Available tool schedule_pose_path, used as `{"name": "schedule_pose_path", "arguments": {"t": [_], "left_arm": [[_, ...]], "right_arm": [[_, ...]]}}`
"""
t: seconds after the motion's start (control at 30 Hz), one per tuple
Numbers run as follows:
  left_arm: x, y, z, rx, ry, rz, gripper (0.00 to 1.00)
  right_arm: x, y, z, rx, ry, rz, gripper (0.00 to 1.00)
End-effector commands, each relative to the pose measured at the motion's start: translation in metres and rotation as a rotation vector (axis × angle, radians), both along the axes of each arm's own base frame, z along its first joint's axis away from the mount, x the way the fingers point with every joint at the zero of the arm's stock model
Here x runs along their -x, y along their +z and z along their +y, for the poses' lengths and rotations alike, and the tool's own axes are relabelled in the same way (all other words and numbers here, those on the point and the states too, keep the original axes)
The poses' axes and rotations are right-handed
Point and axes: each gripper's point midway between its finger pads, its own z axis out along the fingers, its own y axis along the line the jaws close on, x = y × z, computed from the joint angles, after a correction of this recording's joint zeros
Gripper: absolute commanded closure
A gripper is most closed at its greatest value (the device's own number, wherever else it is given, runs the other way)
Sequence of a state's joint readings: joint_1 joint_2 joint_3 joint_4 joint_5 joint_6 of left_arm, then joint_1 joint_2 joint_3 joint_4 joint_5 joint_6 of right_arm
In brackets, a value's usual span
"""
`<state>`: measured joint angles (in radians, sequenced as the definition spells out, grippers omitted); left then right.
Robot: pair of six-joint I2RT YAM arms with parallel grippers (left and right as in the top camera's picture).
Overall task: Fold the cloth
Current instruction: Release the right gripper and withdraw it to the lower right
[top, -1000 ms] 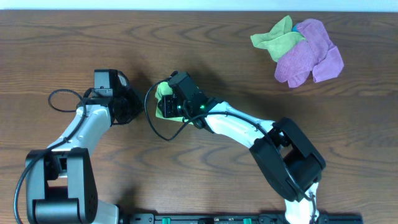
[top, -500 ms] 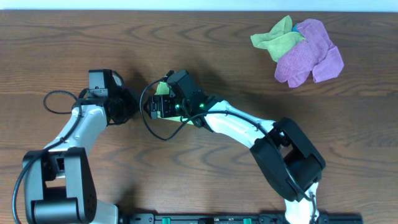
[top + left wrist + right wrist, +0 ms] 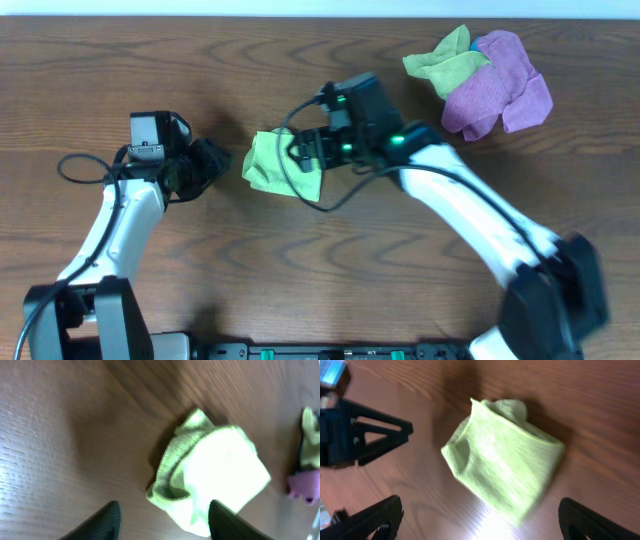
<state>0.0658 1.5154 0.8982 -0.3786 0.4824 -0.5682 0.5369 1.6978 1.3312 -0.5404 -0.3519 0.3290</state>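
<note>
A lime-green cloth [image 3: 280, 166] lies on the wooden table in a small folded square, with a loose rumpled corner at its far left. My left gripper [image 3: 222, 165] stands open just left of it; in its wrist view the cloth [image 3: 212, 477] lies ahead, between and beyond the dark fingertips [image 3: 107, 520], untouched by the gripper [image 3: 162, 525]. My right gripper [image 3: 300, 152] hovers open over the cloth's right edge. Its wrist view looks down on the cloth [image 3: 502, 475], and the gripper [image 3: 480, 525] has its jaws spread wide and empty.
A heap of other cloths sits at the back right: a purple one [image 3: 497, 85] and a yellow-green one [image 3: 445, 58]. The left arm's black gripper [image 3: 365, 435] shows at the left of the right wrist view. A black cable [image 3: 85, 165] loops beside the left arm.
Both grippers have opened, and the right one has let go of the green cloth. The right arm pulled back to the right and up, the left drew slightly left, and the folded cloth now lies mostly uncovered.
</note>
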Motion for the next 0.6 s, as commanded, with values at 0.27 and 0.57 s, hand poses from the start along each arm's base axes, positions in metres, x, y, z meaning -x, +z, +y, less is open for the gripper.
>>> {"name": "schedule_pose_path", "arguments": {"t": [0.27, 0.57], "left_arm": [[0.021, 0.016, -0.008, 0.049, -0.022, 0.032, 0.02], [0.038, 0.013, -0.020, 0.100, -0.044, 0.107, 0.04]], "right_arm": [[0.059, 0.037, -0.145, 0.253, -0.094, -0.074, 0.08], [0.148, 0.007, -0.196, 0.142, -0.314, -0.125, 0.01]]}}
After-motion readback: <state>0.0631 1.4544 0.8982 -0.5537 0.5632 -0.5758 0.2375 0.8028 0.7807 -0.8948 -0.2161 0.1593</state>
